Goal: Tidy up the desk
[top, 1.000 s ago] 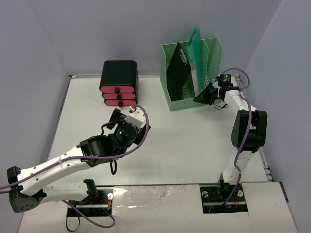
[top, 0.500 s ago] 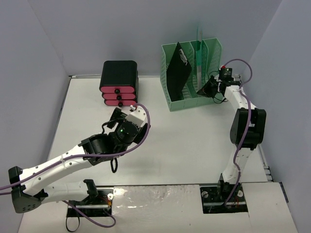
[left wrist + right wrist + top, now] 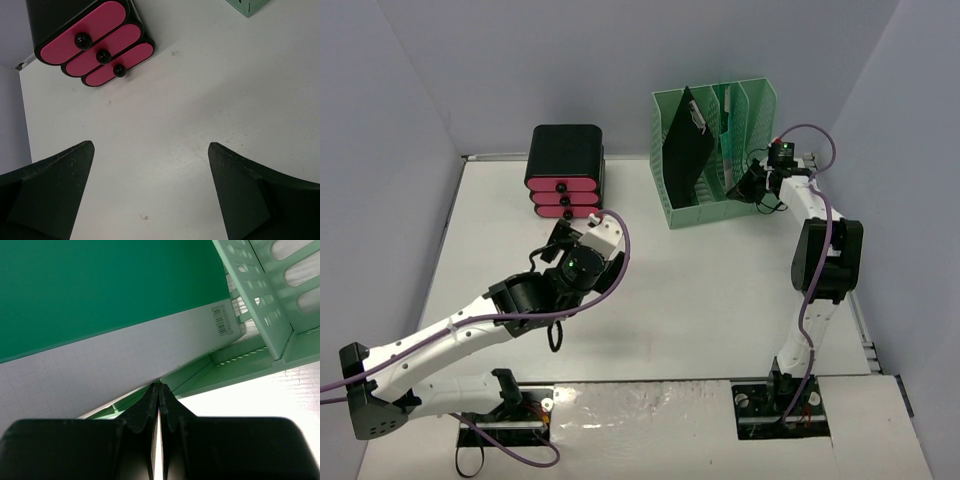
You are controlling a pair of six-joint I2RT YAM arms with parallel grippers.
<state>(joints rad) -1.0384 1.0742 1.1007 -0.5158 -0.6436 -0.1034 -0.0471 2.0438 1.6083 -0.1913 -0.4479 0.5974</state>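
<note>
The white desk [image 3: 700, 290] carries a mint-green file holder [image 3: 715, 150] at the back. A green book [image 3: 728, 115] with white page edges [image 3: 125, 370] stands in its middle slot. My right gripper [image 3: 747, 186] is shut with nothing between the jaws. Its tips [image 3: 159, 386] press at the holder's front lip, right under the book's lower edge. My left gripper [image 3: 560, 235] hangs wide open over bare desk [image 3: 165, 125], empty, a little in front of a black drawer unit [image 3: 95, 42].
The black drawer unit [image 3: 564, 172] with three pink drawer fronts stands at the back left. A black clipboard [image 3: 685, 150] leans in the holder's left slot. A corner of the holder [image 3: 247, 6] shows in the left wrist view. Pale grey walls enclose the desk.
The green book has dropped from a raised, tilted pose to standing lower and upright in the holder. My right gripper moved in toward the holder's front. The left arm stayed still.
</note>
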